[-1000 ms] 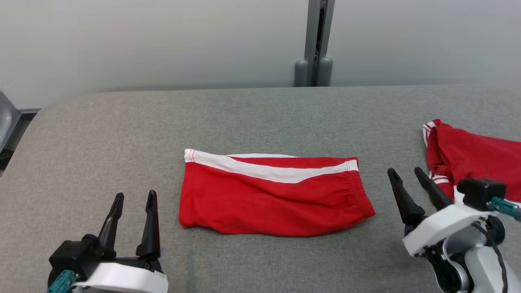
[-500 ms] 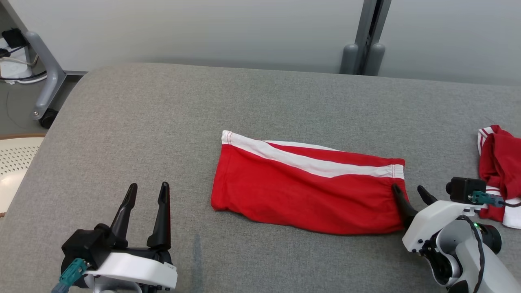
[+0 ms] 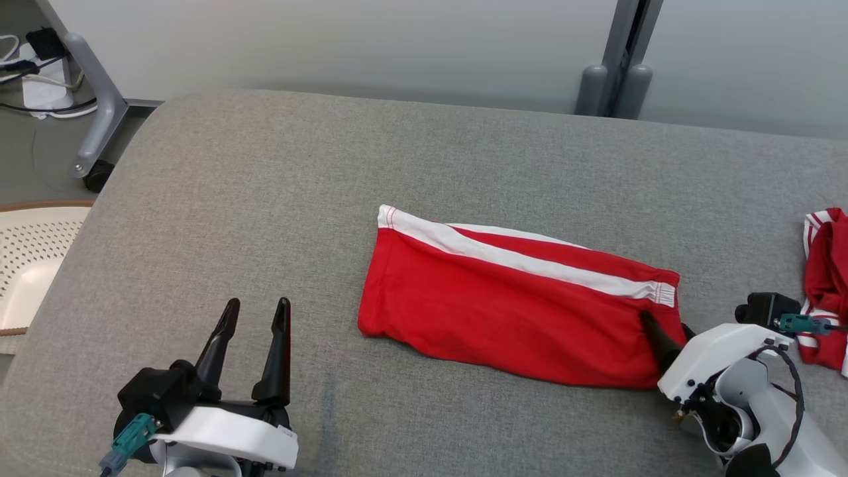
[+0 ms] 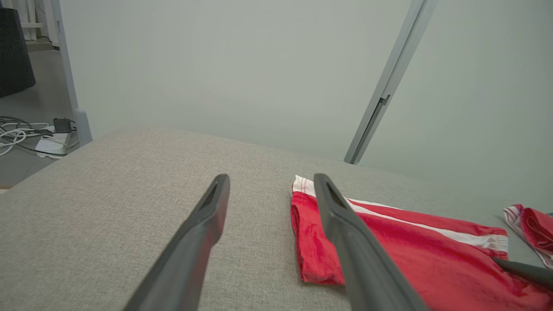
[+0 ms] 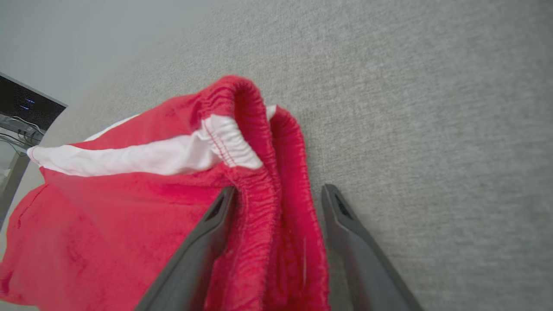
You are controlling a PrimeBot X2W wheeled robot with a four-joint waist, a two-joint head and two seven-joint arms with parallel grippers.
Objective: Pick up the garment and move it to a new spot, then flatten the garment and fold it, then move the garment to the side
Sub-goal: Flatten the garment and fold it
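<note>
The garment [image 3: 503, 311], red shorts with a white stripe, lies folded flat mid-table, and it also appears in the left wrist view [image 4: 410, 242]. My right gripper [image 3: 664, 321] is open at its right end. Its two fingers straddle the bunched elastic waistband [image 5: 259, 172], one over the cloth and one on the table side, with the gripper [image 5: 279, 188] not closed on it. My left gripper [image 3: 258, 303] stands open at the lower left, apart from the garment's left edge, with nothing between its fingers [image 4: 271, 177].
A second red and white garment [image 3: 825, 285] lies crumpled at the table's right edge. Beyond the rounded left edge of the grey table [image 3: 265, 172] are a cream perforated seat [image 3: 33, 258], a grey wheeled frame leg [image 3: 99, 119] and floor cables.
The head camera has turned left, shifting the whole picture. My right gripper has moved in to the garment's right end and now straddles the waistband. The left gripper holds its pose.
</note>
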